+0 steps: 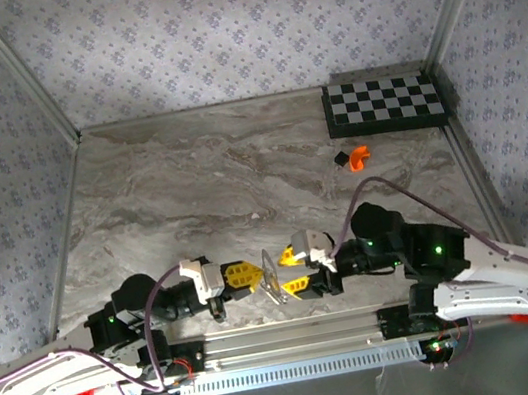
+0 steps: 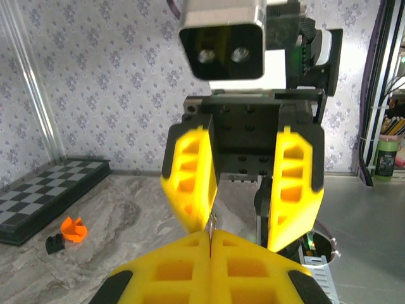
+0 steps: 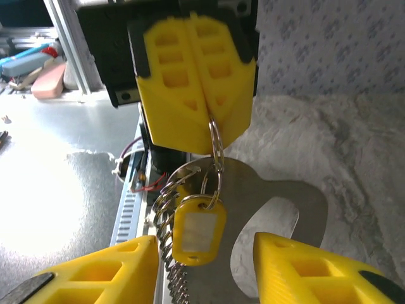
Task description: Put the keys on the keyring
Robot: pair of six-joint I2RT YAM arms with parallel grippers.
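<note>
My left gripper is shut on the keyring, a thin silver loop pinched edge-on between its yellow fingertips. Below the ring hang a yellow-headed key shaped like a tag with a pale window, a coil of small silvery rings and a flat silvery metal piece with a hooked cut-out. My right gripper faces the left one, open, one finger either side of the hanging cluster and touching none of it. In the left wrist view the ring shows as a sliver above my shut left gripper.
A folded chessboard lies at the far right of the marble table, with a small orange piece and a black piece just in front of it. A metal rail runs along the near edge.
</note>
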